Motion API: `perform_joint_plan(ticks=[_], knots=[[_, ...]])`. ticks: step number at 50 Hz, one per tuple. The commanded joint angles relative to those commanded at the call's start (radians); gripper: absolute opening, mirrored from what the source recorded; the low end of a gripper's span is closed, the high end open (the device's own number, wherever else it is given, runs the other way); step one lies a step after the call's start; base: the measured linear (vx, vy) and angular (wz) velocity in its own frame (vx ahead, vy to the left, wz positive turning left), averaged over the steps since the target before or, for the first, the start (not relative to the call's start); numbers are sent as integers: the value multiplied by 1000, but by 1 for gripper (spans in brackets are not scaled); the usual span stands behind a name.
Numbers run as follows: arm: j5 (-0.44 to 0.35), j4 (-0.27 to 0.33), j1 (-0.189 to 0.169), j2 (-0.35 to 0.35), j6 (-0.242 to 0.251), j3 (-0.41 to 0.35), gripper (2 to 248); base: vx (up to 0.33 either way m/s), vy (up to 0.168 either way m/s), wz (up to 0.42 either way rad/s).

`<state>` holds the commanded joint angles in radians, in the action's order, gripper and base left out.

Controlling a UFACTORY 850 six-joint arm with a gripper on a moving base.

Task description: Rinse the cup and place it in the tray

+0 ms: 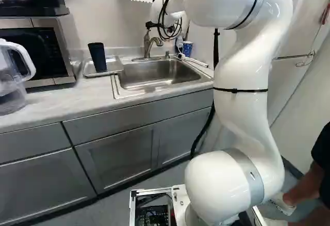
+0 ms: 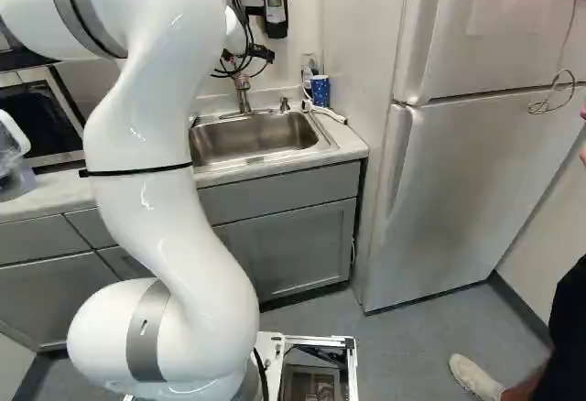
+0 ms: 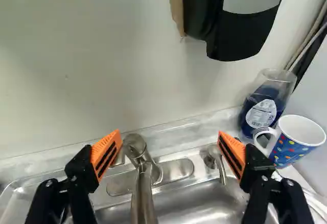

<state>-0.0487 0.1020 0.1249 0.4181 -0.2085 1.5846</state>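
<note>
Orange-padded fingers (image 3: pixel 106 155) stand wide apart with the faucet (image 3: pixel 144 196) between them, presumably so the gripper (image 3: pixel 169 133) can finish up after rinsing.

White arm (image 1: pixel 240 107) reaching toward twelve o'clock
It bends high overhead and ends in the pincer (image 2: pixel 245 60), both fingers (image 3: pixel 107 154) spread wide.

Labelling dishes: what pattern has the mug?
The mug has multicoloured dots on blue, best in the wrist view.
</note>
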Motion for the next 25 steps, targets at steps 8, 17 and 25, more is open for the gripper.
perform_joint_plan(ticks=[8,17,25], knots=[[-7,0,0,-7,0,-9,247,0,0,0],[-40,0,1,-23,0,-28,247,0,0,0],[-64,0,3,-49,0,-58,247,0,0,0]])
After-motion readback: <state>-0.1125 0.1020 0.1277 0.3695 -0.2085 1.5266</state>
